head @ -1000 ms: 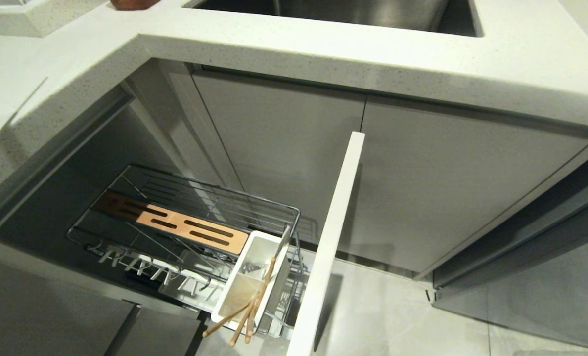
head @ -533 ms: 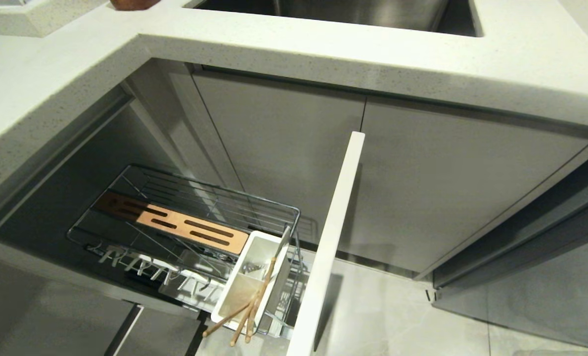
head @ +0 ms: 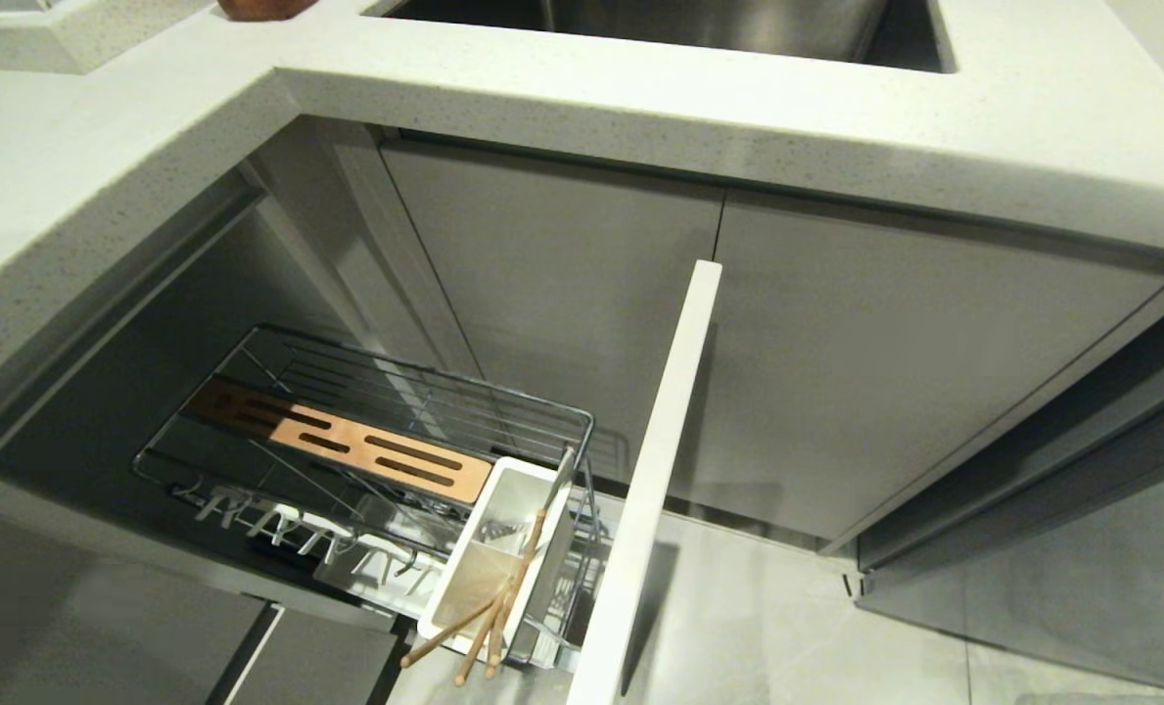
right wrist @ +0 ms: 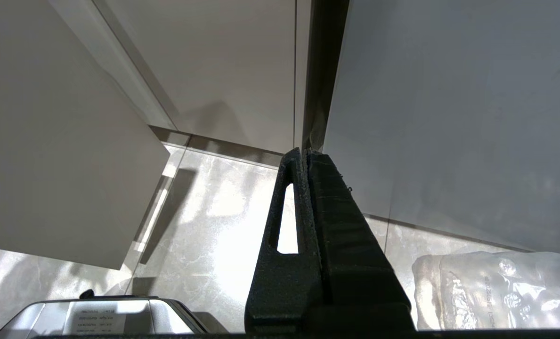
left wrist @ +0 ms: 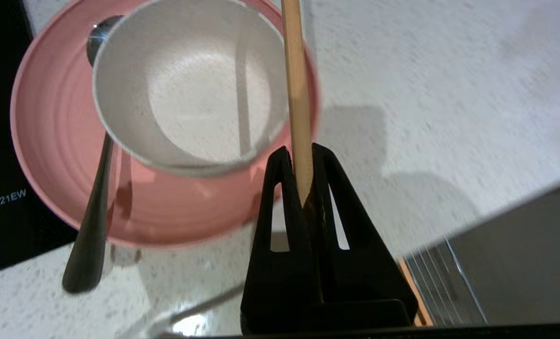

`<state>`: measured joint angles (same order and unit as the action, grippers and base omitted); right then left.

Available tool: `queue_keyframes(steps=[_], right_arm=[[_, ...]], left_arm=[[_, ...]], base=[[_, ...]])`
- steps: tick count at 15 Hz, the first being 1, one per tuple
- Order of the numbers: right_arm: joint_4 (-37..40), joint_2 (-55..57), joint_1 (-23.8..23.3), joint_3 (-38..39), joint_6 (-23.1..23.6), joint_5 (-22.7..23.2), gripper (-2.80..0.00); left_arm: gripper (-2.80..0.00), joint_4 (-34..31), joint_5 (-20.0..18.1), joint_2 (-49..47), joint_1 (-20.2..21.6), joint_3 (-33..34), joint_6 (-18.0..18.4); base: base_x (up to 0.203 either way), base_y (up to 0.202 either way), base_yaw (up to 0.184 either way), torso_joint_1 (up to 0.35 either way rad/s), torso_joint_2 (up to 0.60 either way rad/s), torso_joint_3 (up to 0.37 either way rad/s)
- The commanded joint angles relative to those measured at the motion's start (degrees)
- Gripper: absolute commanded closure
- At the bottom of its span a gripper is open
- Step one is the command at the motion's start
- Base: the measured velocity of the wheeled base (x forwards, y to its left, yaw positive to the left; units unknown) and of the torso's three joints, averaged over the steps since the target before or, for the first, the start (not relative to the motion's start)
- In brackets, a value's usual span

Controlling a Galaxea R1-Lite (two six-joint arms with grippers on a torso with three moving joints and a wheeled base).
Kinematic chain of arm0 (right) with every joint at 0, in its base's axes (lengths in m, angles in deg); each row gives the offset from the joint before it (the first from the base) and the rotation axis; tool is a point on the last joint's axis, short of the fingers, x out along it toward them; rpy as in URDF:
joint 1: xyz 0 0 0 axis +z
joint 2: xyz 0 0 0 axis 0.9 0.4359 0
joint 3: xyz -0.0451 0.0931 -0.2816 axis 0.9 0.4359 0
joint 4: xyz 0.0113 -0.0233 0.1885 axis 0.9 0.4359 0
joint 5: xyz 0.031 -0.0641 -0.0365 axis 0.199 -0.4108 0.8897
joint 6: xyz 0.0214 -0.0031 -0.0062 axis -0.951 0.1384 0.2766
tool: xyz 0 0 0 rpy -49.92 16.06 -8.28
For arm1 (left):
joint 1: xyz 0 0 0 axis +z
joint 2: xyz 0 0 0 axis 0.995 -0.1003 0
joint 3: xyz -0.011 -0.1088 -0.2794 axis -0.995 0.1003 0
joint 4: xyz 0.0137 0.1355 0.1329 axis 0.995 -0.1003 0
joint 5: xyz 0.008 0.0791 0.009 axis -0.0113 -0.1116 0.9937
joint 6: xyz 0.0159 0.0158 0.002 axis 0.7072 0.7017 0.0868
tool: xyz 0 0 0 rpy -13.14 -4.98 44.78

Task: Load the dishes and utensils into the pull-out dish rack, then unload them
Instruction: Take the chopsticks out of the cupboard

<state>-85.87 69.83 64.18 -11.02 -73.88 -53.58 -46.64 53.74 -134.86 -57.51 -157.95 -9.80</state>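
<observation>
I see my left end effector [left wrist: 299, 157] clamped on one light-wood chopstick [left wrist: 296, 89], held over the speckled white worktop [left wrist: 426, 94]. Just beside it sits the pink plate [left wrist: 58, 141] w/ the cream bowl [left wrist: 185, 89] on top; the metal spoon [left wrist: 93, 207] leans on the plate rim, handle reaching the worktop. Head cam: pull-out dish rack [head: 366, 441] is drawn out below the worktop, more chopsticks [head: 484, 617] angled in its white utensil caddy [head: 503, 548], next to the wooden slotted strip [head: 347, 446]. Neither arm shows there. Right end effector [right wrist: 305, 157] is closed on nothing, hanging near the floor [right wrist: 204, 226] by cabinet fronts.
</observation>
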Motion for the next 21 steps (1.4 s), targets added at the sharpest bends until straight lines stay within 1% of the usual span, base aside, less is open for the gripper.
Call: queue_keyframes(steps=[1,4,6,9,12,16,21], right_arm=[[-0.01,0.00,-0.01,0.14,-0.02,0.00,0.00],[-0.01,0.00,0.04,0.11,0.00,0.00,0.00],[-0.01,0.00,-0.02,0.10,0.00,0.00,0.00],[-0.01,0.00,-0.02,0.17,-0.03,0.00,0.00],[-0.01,0.00,0.06,0.16,0.00,0.00,0.00],[-0.01,0.01,0.06,0.09,0.00,0.00,0.00],[-0.01,0.00,0.03,0.17,-0.04,0.00,0.00]], left_arm=[[0.00,0.95,-0.12,-3.44,3.08,1.16,-0.33],[0.00,4.92,-0.97,-5.38,7.49,2.95,-0.40],[0.00,6.05,-1.23,-6.44,10.13,2.94,-0.40],[0.00,6.19,-1.26,-7.06,11.17,3.22,-0.31],[0.00,5.96,-1.53,-7.06,12.38,4.99,-0.99],[0.00,5.94,-3.70,-6.98,15.26,5.56,-1.01],[0.00,5.94,-4.01,-6.96,15.54,6.82,-1.07]], base=[[0.000,0.000,0.000,0.000,0.00,0.000],[0.000,0.000,0.000,0.000,0.00,0.000],[0.000,0.000,0.000,0.000,0.00,0.000],[0.000,0.000,0.000,0.000,0.00,0.000],[0.000,0.000,0.000,0.000,0.00,0.000],[0.000,0.000,0.000,0.000,0.00,0.000],[0.000,0.000,0.000,0.000,0.00,0.000]])
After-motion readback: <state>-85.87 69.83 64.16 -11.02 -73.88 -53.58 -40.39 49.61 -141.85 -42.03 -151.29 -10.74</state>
